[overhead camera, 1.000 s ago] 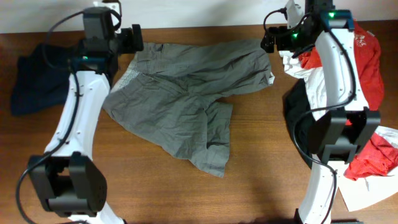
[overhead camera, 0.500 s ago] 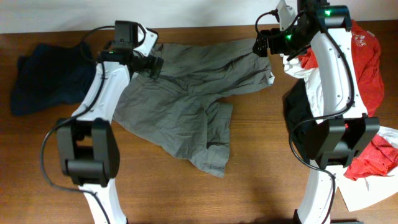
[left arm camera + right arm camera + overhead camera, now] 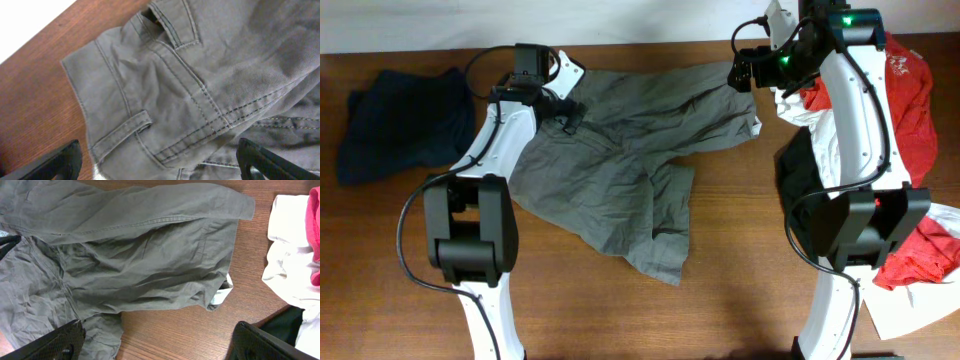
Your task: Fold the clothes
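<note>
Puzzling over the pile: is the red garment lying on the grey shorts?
No, the red garment lies off to the right, clear of the grey shorts.

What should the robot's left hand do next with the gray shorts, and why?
Probably lower the left gripper and pinch the waistband: its jaws stand open right above it, and the shorts lie rumpled and unfolded.

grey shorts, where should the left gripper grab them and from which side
On the shorts, probably the waistband corner by the belt loop, coming down from above over its outer edge. The band is thick, stitched and lies exposed beside bare table, and the open left gripper hangs just over it.
</note>
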Motion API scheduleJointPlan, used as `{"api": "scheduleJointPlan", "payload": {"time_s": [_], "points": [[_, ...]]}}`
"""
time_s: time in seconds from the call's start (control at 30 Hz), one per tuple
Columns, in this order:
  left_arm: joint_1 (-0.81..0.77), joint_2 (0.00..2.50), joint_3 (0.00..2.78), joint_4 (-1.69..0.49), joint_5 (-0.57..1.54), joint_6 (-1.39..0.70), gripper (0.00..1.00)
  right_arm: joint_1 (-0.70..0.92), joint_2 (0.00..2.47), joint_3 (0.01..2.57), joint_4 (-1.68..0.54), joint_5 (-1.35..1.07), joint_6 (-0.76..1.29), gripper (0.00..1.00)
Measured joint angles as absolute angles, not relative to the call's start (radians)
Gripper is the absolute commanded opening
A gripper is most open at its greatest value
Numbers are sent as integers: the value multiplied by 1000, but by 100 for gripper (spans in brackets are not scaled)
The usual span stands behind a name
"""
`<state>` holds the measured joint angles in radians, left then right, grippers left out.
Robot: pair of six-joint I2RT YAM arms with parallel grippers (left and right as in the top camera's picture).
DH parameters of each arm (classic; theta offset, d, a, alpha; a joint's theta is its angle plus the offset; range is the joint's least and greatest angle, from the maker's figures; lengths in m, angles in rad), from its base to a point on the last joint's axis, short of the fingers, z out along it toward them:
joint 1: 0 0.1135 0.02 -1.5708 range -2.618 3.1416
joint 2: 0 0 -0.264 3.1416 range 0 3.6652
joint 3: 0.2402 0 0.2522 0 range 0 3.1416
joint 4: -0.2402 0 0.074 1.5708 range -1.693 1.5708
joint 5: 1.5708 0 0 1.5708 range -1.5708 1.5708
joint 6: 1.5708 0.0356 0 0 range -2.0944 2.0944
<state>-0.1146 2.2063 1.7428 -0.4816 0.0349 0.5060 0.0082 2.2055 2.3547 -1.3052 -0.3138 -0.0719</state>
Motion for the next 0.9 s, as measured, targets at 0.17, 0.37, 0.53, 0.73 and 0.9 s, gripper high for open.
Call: {"api": "scheduleJointPlan", "payload": {"time_s": [0.17,0.37,0.53,0.73,0.9], "points": [[-115,2259,1743,-481,41,536,90,8,2206,2355,-1306,-312,-72,99],[-115,2280,1742,-337,-17,543,33,8,2206,2355,-1305,-312,-72,99],[-117,2280,1747,-255,-96,480,18,8,2206,2355,-1306,-312,-72,99],[-140,2281,1803,-50,-138,423,41,8,2206,2355,-1306,-312,-72,99],[-150,2282,1818,207,-146,359,99,8,2206,2355,-1324,-312,-71,99]]}}
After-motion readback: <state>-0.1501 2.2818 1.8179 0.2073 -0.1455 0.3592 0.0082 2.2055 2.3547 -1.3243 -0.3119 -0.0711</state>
